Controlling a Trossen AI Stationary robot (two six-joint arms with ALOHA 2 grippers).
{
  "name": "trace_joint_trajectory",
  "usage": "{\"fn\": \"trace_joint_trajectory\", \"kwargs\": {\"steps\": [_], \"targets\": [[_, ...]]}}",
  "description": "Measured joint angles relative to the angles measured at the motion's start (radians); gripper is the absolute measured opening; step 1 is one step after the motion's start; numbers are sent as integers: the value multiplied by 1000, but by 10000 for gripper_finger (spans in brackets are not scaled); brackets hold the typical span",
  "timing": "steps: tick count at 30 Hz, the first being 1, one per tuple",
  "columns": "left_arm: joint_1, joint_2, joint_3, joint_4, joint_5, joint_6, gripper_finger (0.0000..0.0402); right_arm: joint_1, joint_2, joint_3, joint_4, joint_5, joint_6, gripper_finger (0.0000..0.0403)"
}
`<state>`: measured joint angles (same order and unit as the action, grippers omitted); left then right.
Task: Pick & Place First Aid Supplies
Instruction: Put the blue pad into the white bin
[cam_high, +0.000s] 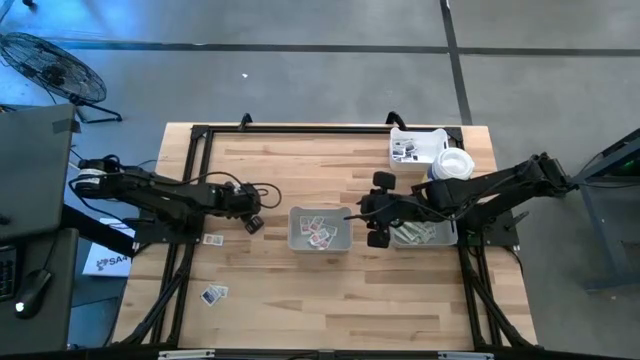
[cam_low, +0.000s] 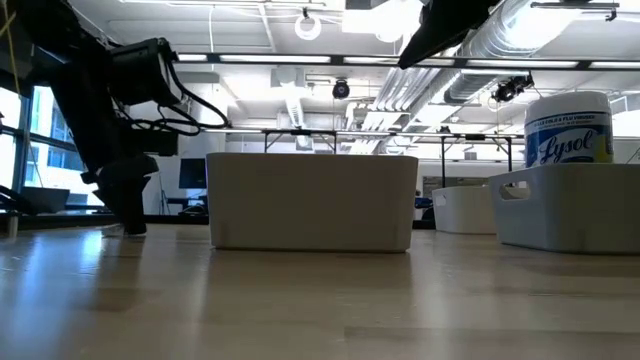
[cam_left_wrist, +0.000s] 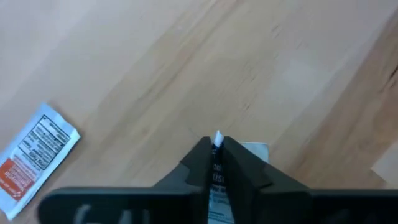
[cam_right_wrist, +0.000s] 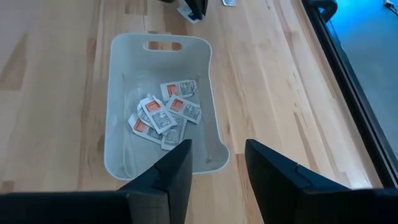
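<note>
Left gripper (cam_left_wrist: 216, 163) around packet (cam_left_wrist: 217, 140), beside tray (cam_high: 320, 230)

the one word that reads clearly is "lysol", in dark blue script on the white and blue label of the bottle (cam_low: 568, 125) standing behind a grey tray (cam_low: 570, 210) in the low view. a white sheet (cam_high: 103, 262) beside the table seems to carry letters like "sa", cut off. the packets (cam_right_wrist: 163, 114) and the lone packet (cam_left_wrist: 34, 155) bear dark print too small to read.
</note>
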<state>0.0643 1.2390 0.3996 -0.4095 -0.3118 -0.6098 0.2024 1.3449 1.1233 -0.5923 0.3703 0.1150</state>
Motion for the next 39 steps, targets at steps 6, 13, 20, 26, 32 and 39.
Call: {"fn": "trace_joint_trajectory", "kwargs": {"steps": [6, 13, 20, 26, 32, 39], "targets": [[2, -58, 38, -30, 12, -1, 8, 0, 0, 0, 43, -22, -1, 142], [1, -175, 94, 108, -92, 65, 11, -2, 1, -115, 381, -9, -64, 145], [1, -230, 99, 527, -151, 270, 12, -112, 21, -317, 917, -3, -72, 170], [1, -147, 99, 857, -158, 435, 12, -238, 146, -342, 1153, -132, 10, 201], [2, -20, 100, 1090, -255, 549, 12, -316, 294, -252, 1238, -193, 11, 207], [2, 56, 100, 1286, -268, 660, 12, -382, 392, -162, 1259, -292, 8, 186]]}}
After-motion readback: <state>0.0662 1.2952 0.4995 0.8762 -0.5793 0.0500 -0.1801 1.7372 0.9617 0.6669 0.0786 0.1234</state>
